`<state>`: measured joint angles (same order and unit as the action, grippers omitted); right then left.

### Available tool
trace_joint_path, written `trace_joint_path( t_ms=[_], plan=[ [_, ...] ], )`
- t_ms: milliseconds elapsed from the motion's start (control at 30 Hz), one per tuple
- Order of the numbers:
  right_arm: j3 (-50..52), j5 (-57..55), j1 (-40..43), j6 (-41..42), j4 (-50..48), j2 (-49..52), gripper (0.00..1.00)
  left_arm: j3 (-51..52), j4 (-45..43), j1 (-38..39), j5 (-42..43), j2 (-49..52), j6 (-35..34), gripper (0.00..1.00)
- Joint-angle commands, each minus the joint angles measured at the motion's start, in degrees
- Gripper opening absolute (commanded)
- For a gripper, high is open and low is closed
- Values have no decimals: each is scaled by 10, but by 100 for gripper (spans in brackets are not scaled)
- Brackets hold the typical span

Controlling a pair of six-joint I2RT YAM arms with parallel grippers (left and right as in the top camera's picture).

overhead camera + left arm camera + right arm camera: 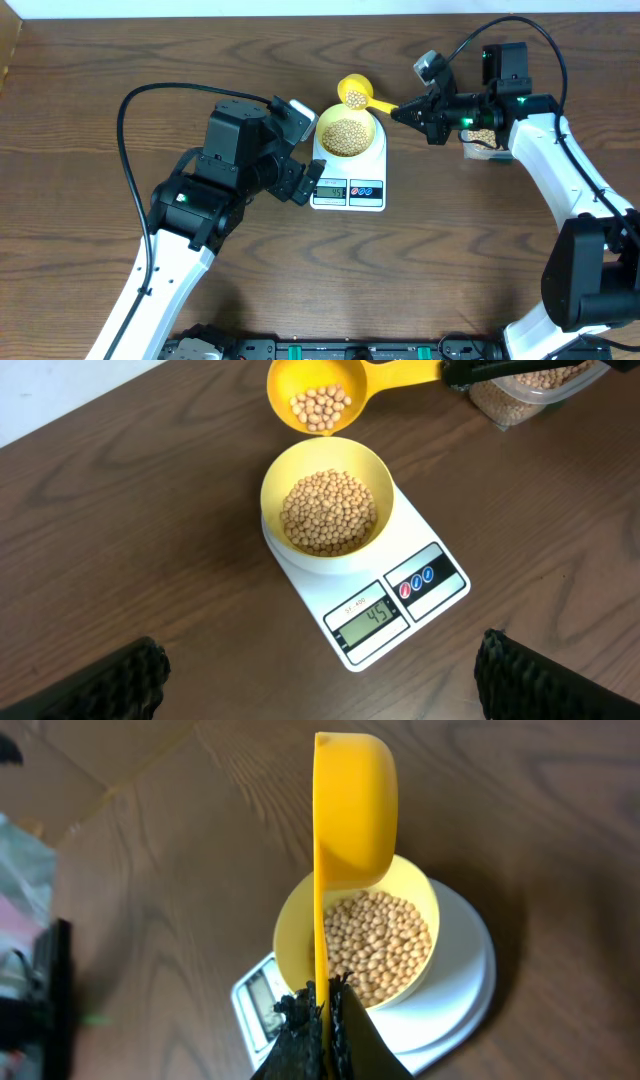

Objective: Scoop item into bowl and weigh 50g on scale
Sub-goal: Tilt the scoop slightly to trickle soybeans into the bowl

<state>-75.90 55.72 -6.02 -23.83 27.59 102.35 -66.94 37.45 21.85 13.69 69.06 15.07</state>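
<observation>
Ahead of the right tool (405, 112), which is clamped on the handle of the yellow scoop (312, 405), the bowl (272, 495) is set on the scale (425, 575), below and just past the scoop's cup. A good layer of beans (328, 512) is already held in the bowl, and a small clutch is left in the scoop. What looks like 45 is shown on the display (368, 617), so only a little more is judged to be needed.

The step is best done by a slow roll of the wrist. Beans should be let over the lip by ones and twos, with pauses allowed for the reading to settle. A full tip is likely to overshoot 50. The scoop should be kept off the bowl's rim, since any touch would be added to the weight.

Behind the right tool the clear tub (485, 145) stands close, so room for drawing back is tight. The left tool (303, 183), fingers well apart and holding nothing, hovers just beside the scale's display end. Bare bench (100, 60) is seen beyond it and ahead of the scoop.
</observation>
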Motion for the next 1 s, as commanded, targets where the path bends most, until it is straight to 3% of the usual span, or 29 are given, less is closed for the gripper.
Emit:
trace_joint_path(
  t_ms=[0,267,867,967],
  plan=[
    [3,16,-4,-135,0,0,1,4,0,-3,9,1,3,100],
    [3,14,-4,-223,0,0,1,4,0,-3,9,1,3,100],
    [3,14,-4,-225,-10,0,1,4,0,-3,9,1,3,100],
    [3,14,-4,-171,-3,0,1,4,0,-3,9,1,3,100]
  ],
)
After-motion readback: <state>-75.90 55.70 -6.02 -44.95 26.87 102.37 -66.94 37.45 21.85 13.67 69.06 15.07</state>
